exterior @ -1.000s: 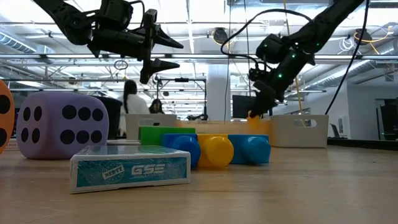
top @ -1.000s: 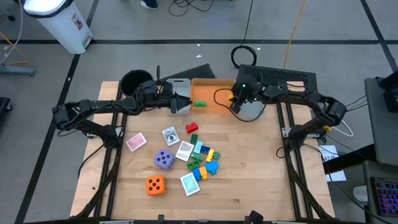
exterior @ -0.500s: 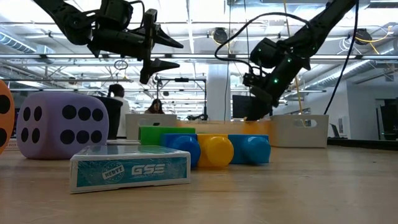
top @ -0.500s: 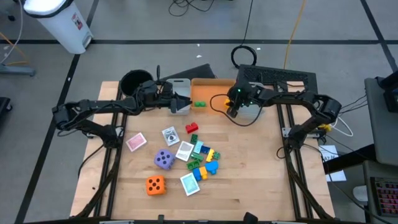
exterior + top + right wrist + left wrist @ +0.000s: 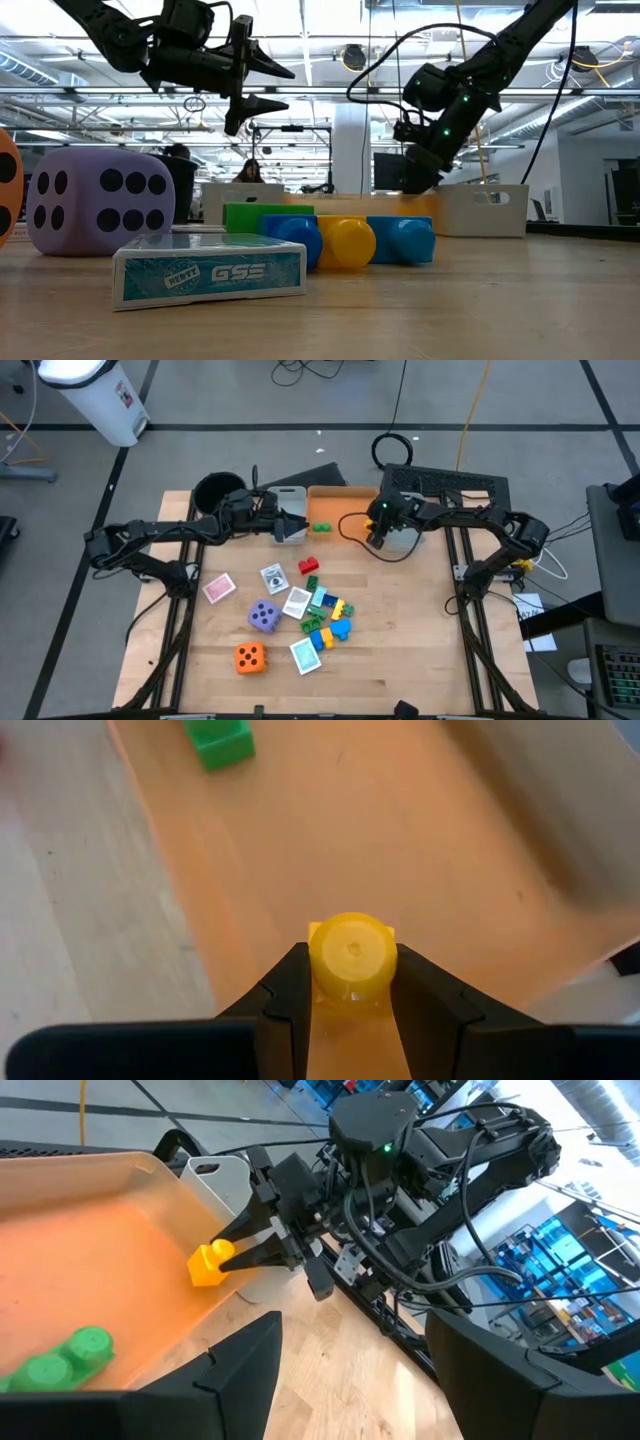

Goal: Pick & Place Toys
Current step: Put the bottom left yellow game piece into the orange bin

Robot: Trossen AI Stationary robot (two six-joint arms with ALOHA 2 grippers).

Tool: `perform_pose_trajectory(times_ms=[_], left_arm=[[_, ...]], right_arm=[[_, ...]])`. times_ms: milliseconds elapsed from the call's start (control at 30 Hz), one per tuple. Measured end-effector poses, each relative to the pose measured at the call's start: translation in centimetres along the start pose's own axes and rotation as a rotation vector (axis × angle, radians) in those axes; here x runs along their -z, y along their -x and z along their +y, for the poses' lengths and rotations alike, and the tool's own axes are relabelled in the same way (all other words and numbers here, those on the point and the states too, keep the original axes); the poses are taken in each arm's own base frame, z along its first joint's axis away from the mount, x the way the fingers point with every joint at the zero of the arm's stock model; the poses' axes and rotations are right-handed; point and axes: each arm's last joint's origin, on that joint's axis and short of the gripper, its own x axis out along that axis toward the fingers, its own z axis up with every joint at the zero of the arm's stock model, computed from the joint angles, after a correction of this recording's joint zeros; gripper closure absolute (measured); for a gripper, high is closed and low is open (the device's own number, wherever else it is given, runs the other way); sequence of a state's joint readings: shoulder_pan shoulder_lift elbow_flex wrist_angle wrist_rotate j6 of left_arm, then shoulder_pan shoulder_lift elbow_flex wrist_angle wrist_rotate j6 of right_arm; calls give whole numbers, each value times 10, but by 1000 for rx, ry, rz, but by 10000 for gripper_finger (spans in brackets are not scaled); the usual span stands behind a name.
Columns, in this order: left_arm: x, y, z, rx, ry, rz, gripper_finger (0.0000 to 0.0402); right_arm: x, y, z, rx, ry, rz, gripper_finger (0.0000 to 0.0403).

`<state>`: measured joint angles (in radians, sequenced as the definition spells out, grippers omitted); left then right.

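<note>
Yellow brick (image 5: pixel 350 955) is clamped in right tool (image 5: pixel 348 982) above orange bin (image 5: pixel 90 1270), ready for dropping; left tool (image 5: pixel 262 85) is held wide, empty.

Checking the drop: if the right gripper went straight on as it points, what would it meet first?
Likely the orange bin's floor; the right gripper, shut on the yellow brick, points down into it.

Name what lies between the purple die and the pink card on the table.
Nothing: in the high view only bare wood separates the purple die from the pink card, which lies up and to its left. The two do not touch.
</note>
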<state>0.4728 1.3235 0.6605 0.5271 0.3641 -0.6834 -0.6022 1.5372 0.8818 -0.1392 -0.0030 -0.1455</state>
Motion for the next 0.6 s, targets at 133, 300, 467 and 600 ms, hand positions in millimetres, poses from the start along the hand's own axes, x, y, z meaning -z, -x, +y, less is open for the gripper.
perform_pose_trajectory(times_ms=[133,300,467,600], left_arm=[[0,0,0,0,-3,0,147],[0,0,0,0,-8,0,147],[0,0,0,0,-8,0,147],[0,0,0,0,-7,0,147]], right_arm=[[0,0,0,1,1,1,309],[0,0,0,2,1,1,309],[0,0,0,2,1,1,308],[0,0,0,2,3,1,289]])
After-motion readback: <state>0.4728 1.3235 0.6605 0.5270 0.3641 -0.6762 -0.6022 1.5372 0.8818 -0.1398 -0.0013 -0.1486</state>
